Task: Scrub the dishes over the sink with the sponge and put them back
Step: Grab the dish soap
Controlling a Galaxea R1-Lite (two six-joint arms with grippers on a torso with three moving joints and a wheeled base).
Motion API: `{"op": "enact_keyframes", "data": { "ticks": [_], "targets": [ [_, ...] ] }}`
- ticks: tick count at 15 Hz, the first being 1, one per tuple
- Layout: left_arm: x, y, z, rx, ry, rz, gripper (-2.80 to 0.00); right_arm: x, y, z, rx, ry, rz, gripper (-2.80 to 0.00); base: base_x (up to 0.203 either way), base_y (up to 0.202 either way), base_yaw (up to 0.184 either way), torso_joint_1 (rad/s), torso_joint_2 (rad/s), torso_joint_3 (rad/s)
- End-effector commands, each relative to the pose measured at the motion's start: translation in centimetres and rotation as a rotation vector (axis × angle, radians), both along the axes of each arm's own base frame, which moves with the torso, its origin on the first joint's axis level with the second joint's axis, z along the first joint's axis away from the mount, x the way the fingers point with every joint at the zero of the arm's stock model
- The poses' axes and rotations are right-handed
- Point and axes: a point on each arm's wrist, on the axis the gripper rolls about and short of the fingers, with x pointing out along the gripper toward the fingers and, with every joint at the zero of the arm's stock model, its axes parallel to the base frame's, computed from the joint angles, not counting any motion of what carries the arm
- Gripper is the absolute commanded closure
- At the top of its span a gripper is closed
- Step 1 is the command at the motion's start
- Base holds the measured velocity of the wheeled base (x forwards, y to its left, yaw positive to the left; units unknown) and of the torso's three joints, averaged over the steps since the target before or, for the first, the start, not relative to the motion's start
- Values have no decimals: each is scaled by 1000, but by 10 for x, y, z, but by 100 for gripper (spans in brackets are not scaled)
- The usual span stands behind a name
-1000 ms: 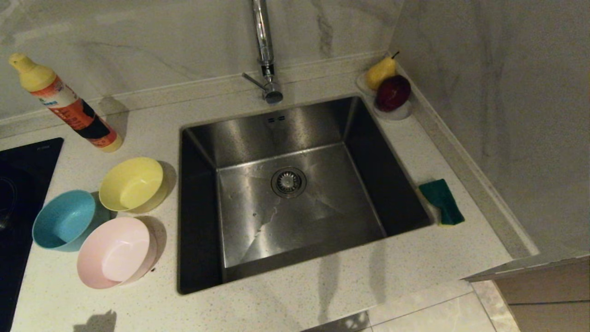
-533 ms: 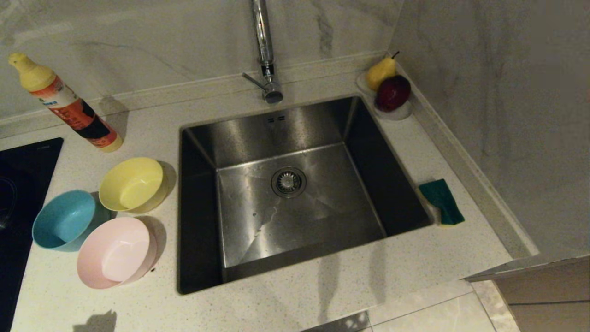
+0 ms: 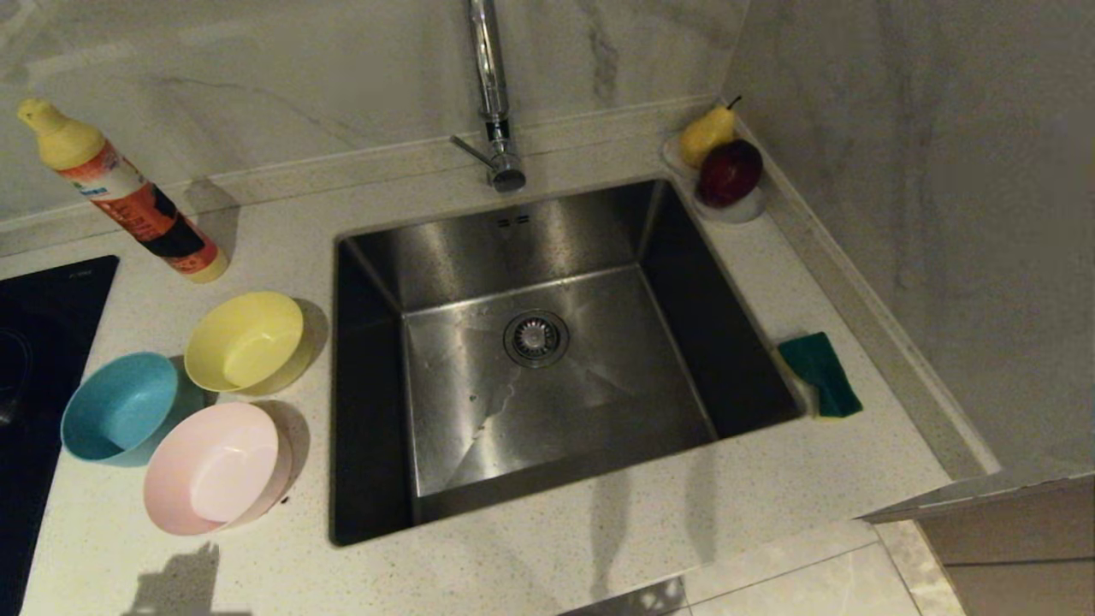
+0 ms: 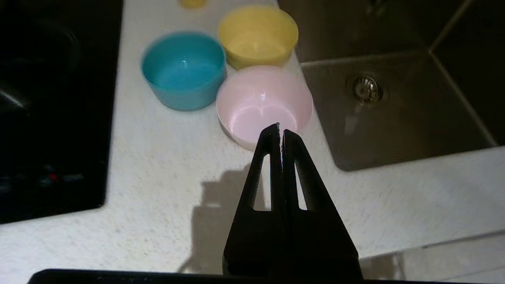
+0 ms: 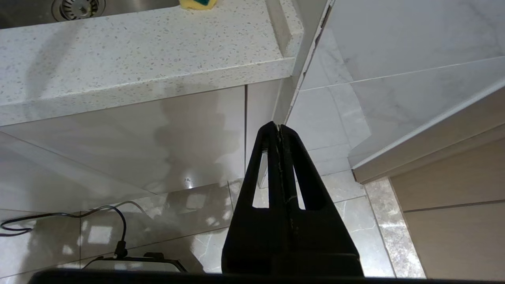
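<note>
Left gripper [image 4: 281, 130] above the counter near the pink bowl [image 3: 214, 469], fingers pressed together, empty. Yellow bowl [image 3: 246, 340] and blue bowl [image 3: 120, 407] cluster beside it, left of the sink [image 3: 547, 359]. Sponge [image 3: 821, 373] lies on the counter right of the sink. Right gripper [image 5: 278, 128] parked above counter level, fingers together, empty.

Speckled white countertop [image 3: 530, 565], marble-look wall [image 3: 924, 214], glossy tiled floor [image 5: 158, 213].
</note>
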Motion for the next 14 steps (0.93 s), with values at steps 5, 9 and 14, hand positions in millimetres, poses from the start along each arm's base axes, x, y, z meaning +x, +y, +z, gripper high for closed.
{"op": "enact_keyframes", "data": {
  "ticks": [5, 9, 14],
  "targets": [
    [37, 1, 99, -24, 79, 54, 0, 0, 0, 0, 0, -1, 0, 0, 0, 0, 0, 0, 0, 0],
    [111, 3, 146, -107, 168, 132, 0, 0, 0, 0, 0, 1, 0, 0, 0, 0, 0, 0, 0, 0],
    [218, 6, 157, -156, 196, 292, 0, 0, 0, 0, 0, 0, 0, 0, 0, 0, 0, 0, 0, 0]
  ]
}}
